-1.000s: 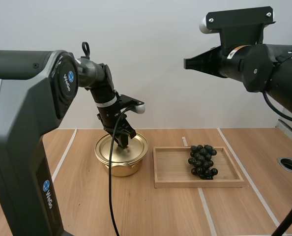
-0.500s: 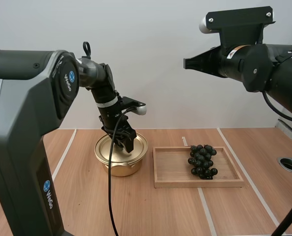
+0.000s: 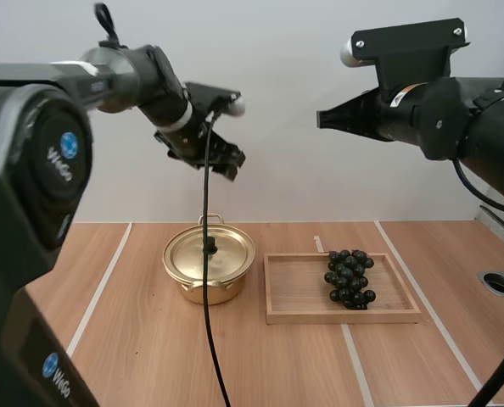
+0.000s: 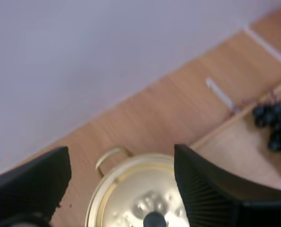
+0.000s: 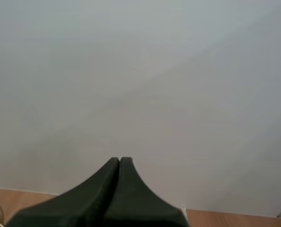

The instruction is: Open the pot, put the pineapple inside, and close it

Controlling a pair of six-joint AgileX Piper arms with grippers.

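On table (image 3: 150, 356): gold pot (image 3: 208, 284), lid (image 3: 222, 254) on, black knob (image 3: 209, 246) centred.

Gold pot (image 3: 203, 292) stands with lid (image 3: 231, 254) on; dark grapes (image 3: 348, 278) lie in tray (image 3: 299, 292)

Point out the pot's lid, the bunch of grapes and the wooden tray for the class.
pot's lid (image 3: 231, 254), high view: the gold top surface, off centre.
bunch of grapes (image 3: 348, 278), high view: the middle of the dark cluster.
wooden tray (image 3: 296, 284), high view: the bare floor beside the grapes.
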